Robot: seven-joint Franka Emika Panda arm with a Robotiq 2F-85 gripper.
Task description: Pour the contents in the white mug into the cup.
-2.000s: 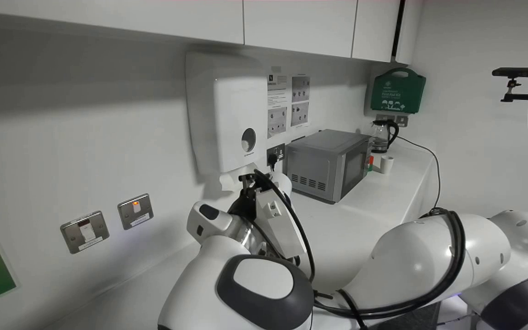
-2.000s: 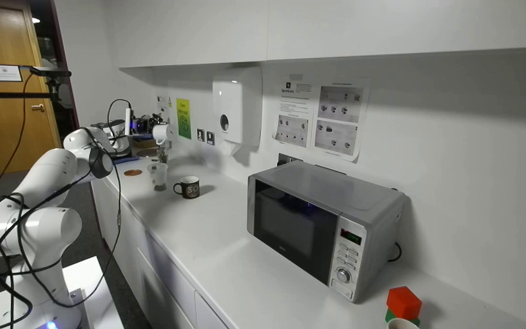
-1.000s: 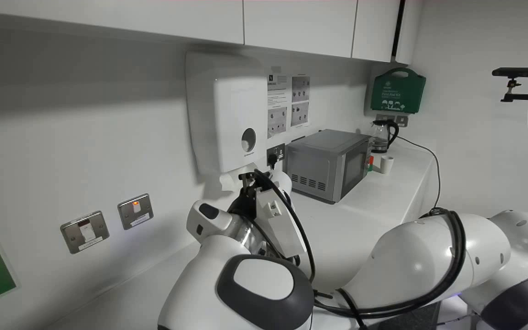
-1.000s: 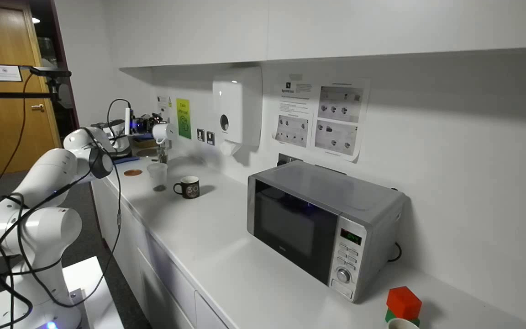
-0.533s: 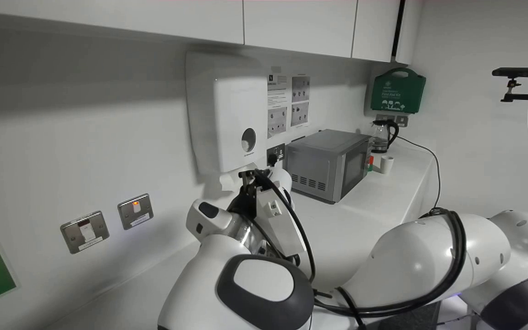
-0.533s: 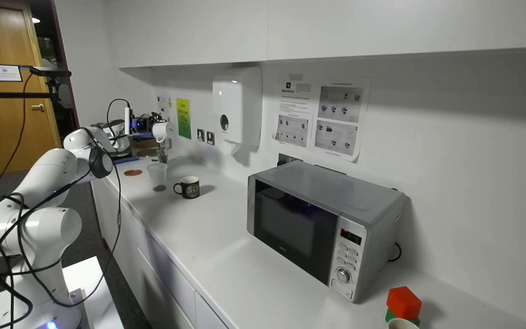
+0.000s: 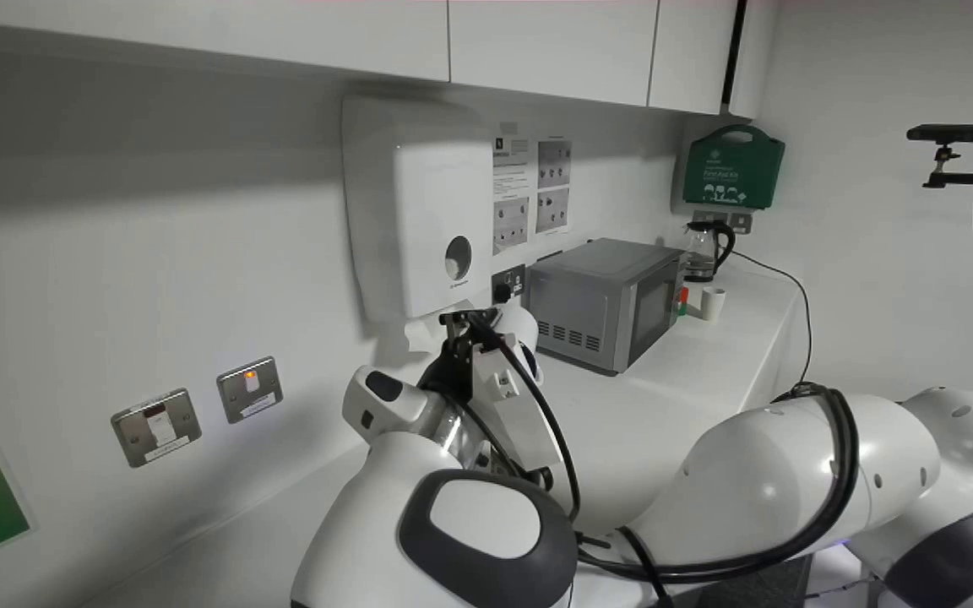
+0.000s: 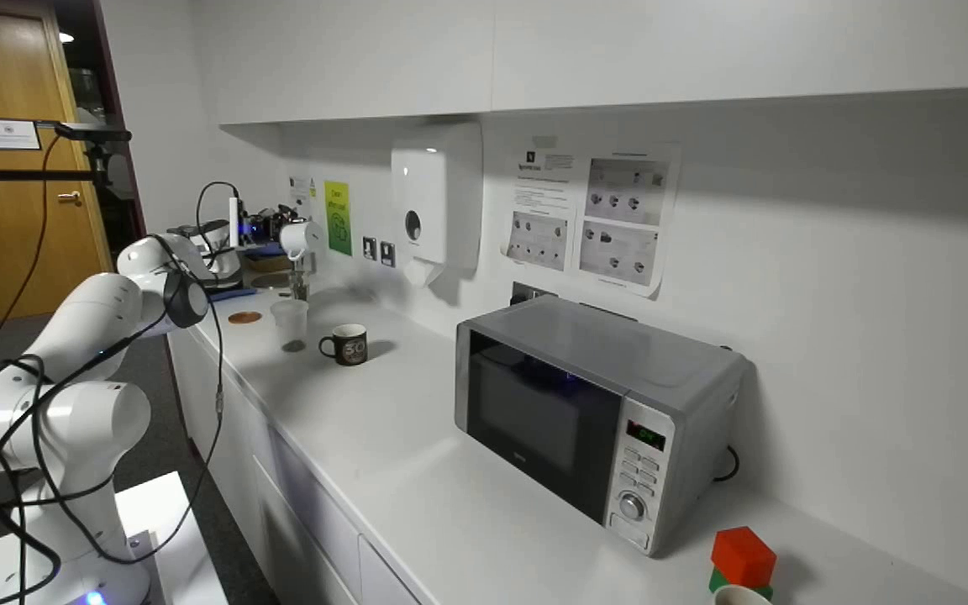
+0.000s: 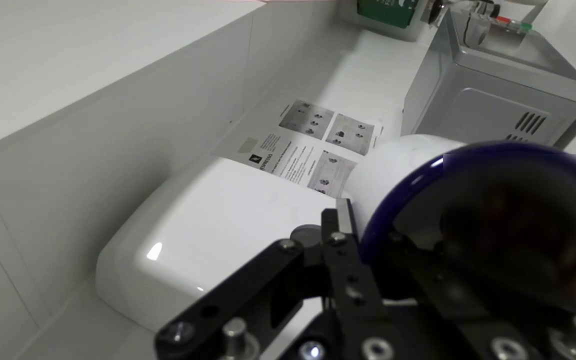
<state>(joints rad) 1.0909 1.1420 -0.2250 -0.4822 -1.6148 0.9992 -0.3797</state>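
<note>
The white mug point(image 8: 300, 240) hangs in the air, tipped onto its side, above the pale translucent cup point(image 8: 289, 321). In the wrist view its dark blue rim point(image 9: 418, 182) fills the right side; the inside is dark and blurred, so its contents are unclear. My gripper point(image 9: 370, 240) is shut on the mug near the rim; whether it pinches the wall or the handle I cannot tell, since the far finger is lost in shadow. A greyish glassy shape point(image 8: 299, 284) shows between mug and cup. In an exterior view the mug point(image 7: 519, 328) is partly behind the gripper, and the cup is hidden there.
Near the cup stands a dark mug point(image 8: 349, 345), with a brown disc point(image 8: 244, 318) on its other side. The towel dispenser point(image 9: 218, 220) is close to the gripper. Along the counter are a microwave point(image 8: 602, 403), a red block point(image 8: 744, 556) and a kettle point(image 7: 703, 252).
Over these two seconds my gripper and the mug have turned and risen very slightly. The cup, the dark mug and the rest of the counter have stayed in place.
</note>
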